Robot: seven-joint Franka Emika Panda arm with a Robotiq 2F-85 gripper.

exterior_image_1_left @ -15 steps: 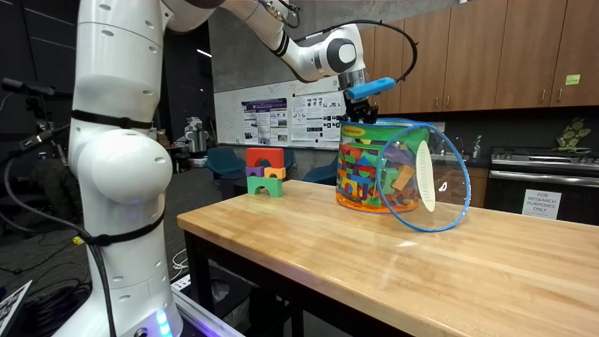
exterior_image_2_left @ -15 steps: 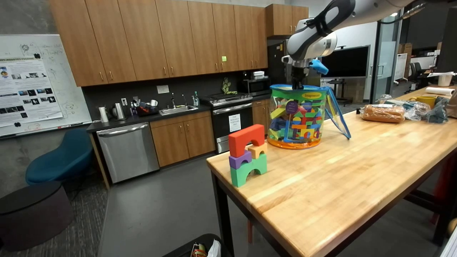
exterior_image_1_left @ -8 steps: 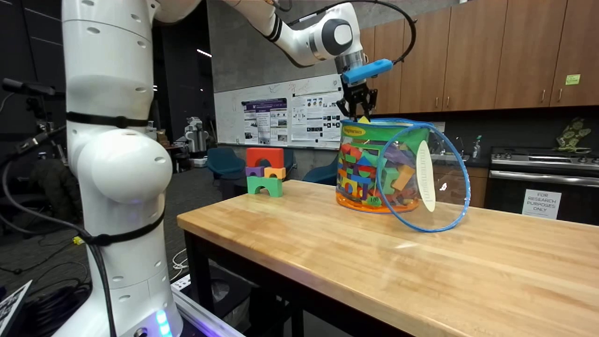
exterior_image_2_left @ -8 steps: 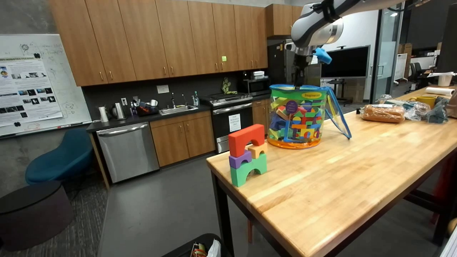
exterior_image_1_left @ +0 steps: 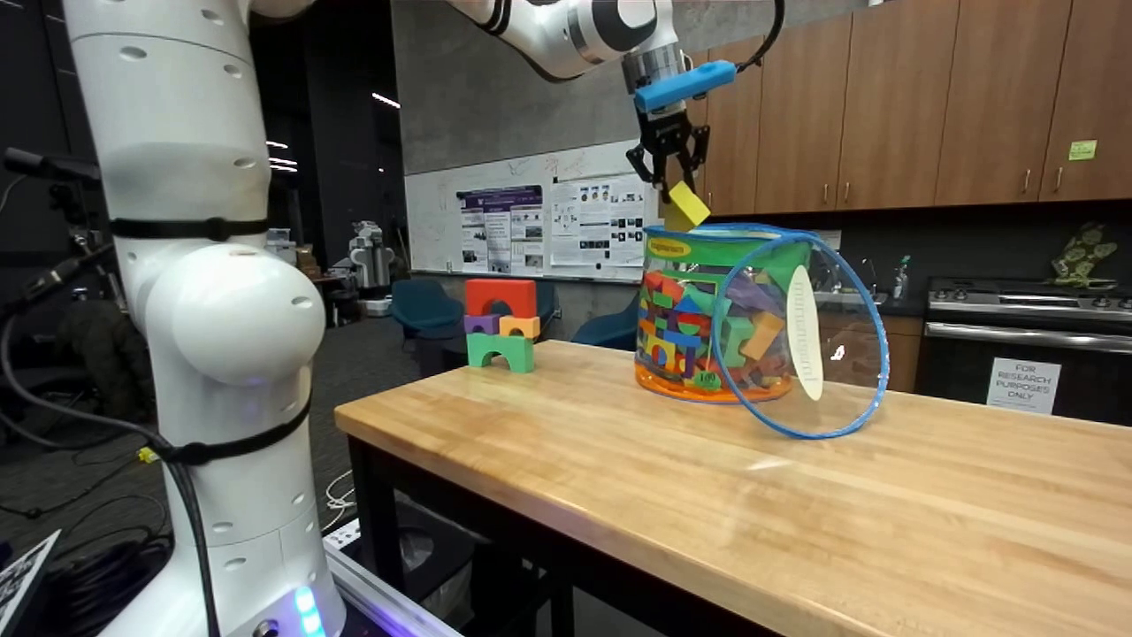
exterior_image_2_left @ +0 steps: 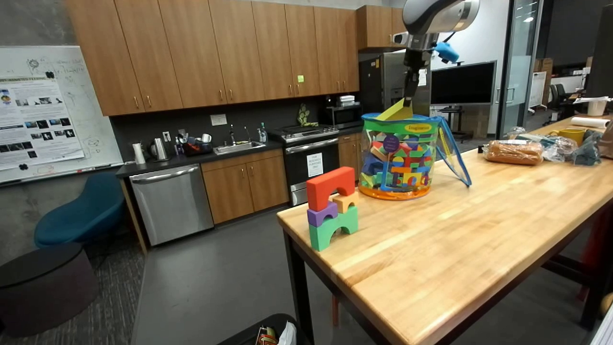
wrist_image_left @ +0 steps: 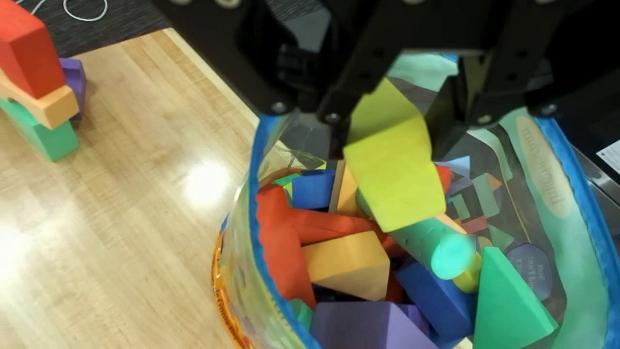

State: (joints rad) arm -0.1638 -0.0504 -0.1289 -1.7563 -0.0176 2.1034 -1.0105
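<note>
The gripper (exterior_image_1_left: pixel 677 184) is clenched on a yellow block (wrist_image_left: pixel 397 179), which hangs tilted at the open mouth of a clear bin (exterior_image_2_left: pixel 390 126) of coloured blocks (wrist_image_left: pixel 348 261). The bin's blue-rimmed lid (exterior_image_1_left: pixel 805 332) slopes down to the wooden table (exterior_image_2_left: pixel 479 239). Near the table's edge stands a stack (exterior_image_2_left: pixel 330 210) of 4: green arch (exterior_image_1_left: pixel 500 343) below, purple block (exterior_image_2_left: pixel 320 214) and orange block (exterior_image_2_left: pixel 348 201) between, red arch (exterior_image_1_left: pixel 500 290) on top.

Below the claw (exterior_image_1_left: pixel 677 184), the yellow oval (exterior_image_2_left: pixel 418 128) on the block tub (exterior_image_2_left: pixel 387 126) reads "Imaginarium"; lower down, a green label (exterior_image_1_left: pixel 707 379) shows a number starting with 10, its last digit blurred. Right of the claw in an exterior view, the white sign (exterior_image_1_left: pixel 1024 385) on the oven (exterior_image_1_left: pixel 1095 376) reads "FOR RESEARCH PURPOSES ONLY".
</note>
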